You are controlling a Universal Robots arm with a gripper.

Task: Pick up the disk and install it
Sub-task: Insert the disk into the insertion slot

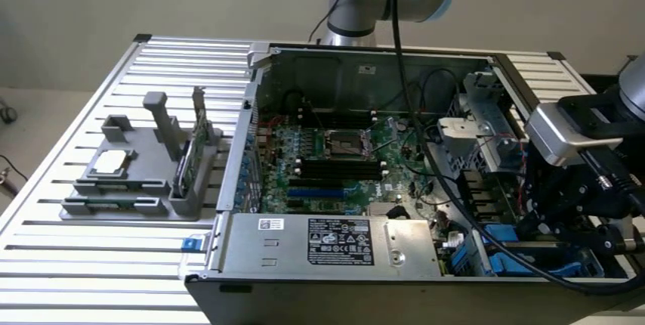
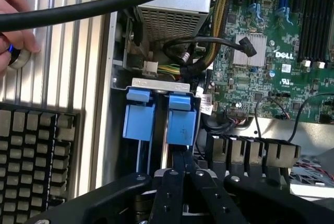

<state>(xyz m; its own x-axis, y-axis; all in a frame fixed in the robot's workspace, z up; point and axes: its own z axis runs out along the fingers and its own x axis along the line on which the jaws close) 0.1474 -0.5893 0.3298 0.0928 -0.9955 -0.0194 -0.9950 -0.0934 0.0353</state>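
Gripper (image 2: 180, 154), one: black fingers drawn narrow, tips meeting at the near end of the disk (image 2: 181, 125); whether they clamp it cannot be told. The disk stands on edge in the drive bay (image 2: 156, 84) at a corner of the computer case (image 1: 242, 113), long axis in line with the fingers, pointing into the bay. Blue carriers, two: a second carrier (image 2: 138, 122) stands parallel, just beside it. Beyond lie one power supply (image 2: 167, 4) and one motherboard (image 2: 271, 51). One hand (image 2: 13, 20) rests on the bench (image 2: 68, 51).
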